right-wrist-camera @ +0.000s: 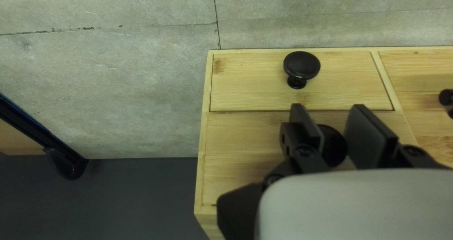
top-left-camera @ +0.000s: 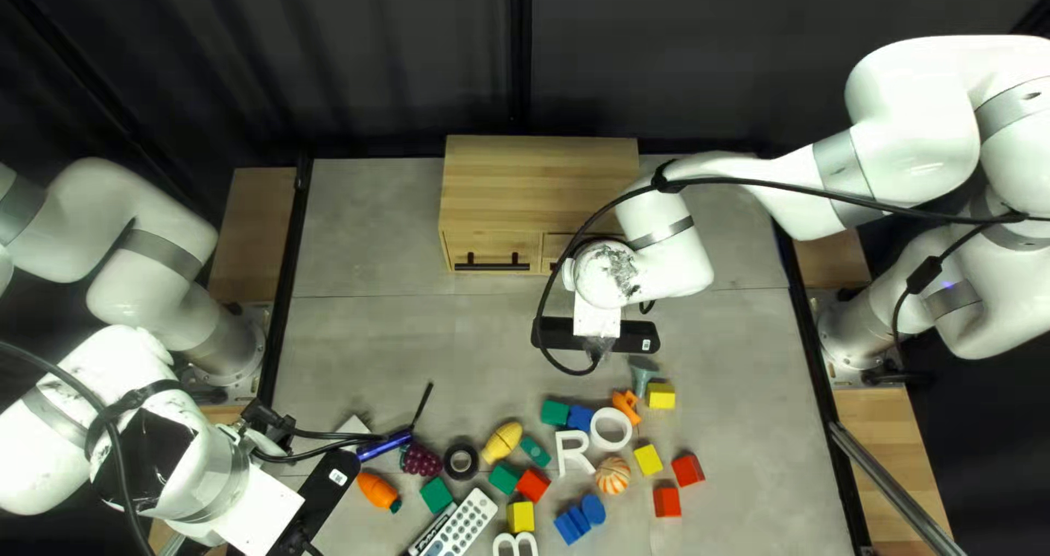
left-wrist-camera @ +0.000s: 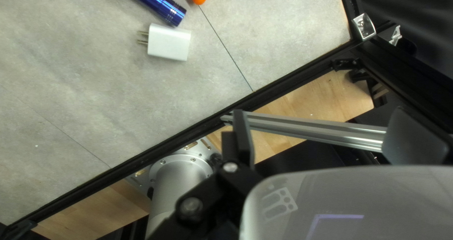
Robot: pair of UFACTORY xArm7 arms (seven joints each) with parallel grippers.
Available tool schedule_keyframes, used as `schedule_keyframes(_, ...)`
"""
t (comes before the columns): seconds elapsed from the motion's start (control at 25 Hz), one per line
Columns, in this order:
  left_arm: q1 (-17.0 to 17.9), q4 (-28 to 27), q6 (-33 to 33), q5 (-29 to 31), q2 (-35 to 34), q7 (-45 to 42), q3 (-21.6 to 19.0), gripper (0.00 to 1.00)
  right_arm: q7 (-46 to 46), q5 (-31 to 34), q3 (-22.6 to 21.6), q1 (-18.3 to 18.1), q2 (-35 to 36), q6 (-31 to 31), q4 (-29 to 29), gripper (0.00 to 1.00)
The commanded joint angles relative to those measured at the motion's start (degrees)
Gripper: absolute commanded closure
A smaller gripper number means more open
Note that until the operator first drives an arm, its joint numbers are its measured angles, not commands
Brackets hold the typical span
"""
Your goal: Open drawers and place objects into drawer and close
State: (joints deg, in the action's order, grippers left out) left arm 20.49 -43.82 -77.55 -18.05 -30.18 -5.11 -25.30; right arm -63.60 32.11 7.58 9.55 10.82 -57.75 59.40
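The top left view slants down from high above the grey rectangular table's (top-left-camera: 372, 348) near edge; the right wrist view shares, close up, its brown wooden drawer cabinet (top-left-camera: 536, 184) (upper middle); the left wrist view looks down nearer the left edge.

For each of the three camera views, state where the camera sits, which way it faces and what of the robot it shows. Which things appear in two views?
Top left view: above the near edge, slanting down over the table toward the dark curtain; shows both arms.
Left wrist view: on the left arm, looking down past its open gripper at the table's left edge; shows its own base.
Right wrist view: on the right arm, facing the cabinet's drawer fronts; shows its gripper.
Shared with the top left view: blue flashlight (left wrist), cabinet (right wrist).
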Motion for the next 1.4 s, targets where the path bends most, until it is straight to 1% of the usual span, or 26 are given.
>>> schedule_keyframes(0.04, 0.0, 0.0, 0.0, 0.0, 0.0, 0.0, 0.0, 0.0, 0.03, 0.04, -0.04, 0.05, 0.03, 0.06, -0.06, 0.89)
schedule_keyframes(0.76, 0.0, 0.0, 0.0, 0.0, 0.0, 0.0, 0.0, 0.0, 1.07, 0.35, -0.46, 0.69, -0.01, 0.13, -0.47, 0.92)
schedule_keyframes(1.4, 0.0, 0.0, 0.0, 0.0, 0.0, 0.0, 0.0, 0.0, 1.79, 0.29, -1.07, 1.41, -0.59, 0.14, -1.02, 0.91)
